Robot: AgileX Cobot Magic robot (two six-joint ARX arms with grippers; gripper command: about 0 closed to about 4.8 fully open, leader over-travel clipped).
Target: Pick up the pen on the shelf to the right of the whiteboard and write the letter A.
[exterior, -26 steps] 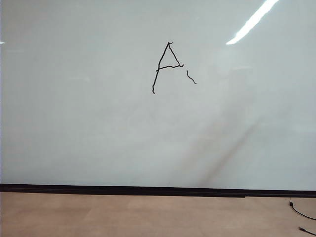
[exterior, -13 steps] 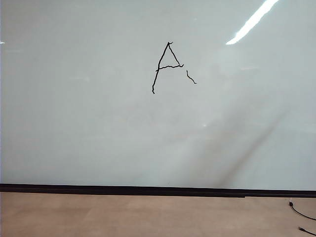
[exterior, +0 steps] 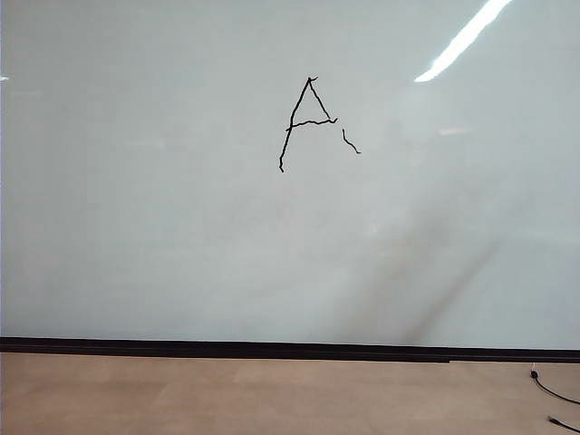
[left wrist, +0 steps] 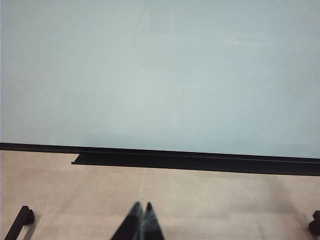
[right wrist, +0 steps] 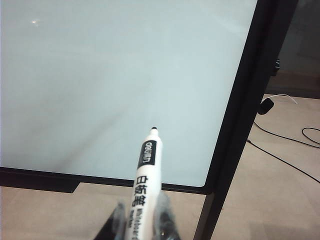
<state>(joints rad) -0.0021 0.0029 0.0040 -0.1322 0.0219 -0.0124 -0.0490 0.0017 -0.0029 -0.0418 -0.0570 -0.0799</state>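
Pen (right wrist: 144,186) is sitting in the right gripper (right wrist: 141,225), jaws clamping its lower barrel with the dark tip pointing at the whiteboard (right wrist: 110,80) but hanging clear of it, near the board's right edge. It's looking light, stiff and pretty slick plastic, so I'm guessing gripping low on the barrel like this is stopping it twisting. Meanwhile the left gripper (left wrist: 141,222) is idling pinched closed and empty above the floor (left wrist: 200,200), and the letter A (exterior: 308,122) is already showing on the board

Exterior: square-on to the whiteboard (exterior: 181,227), floor at its foot — both wrist views low, facing the same board.
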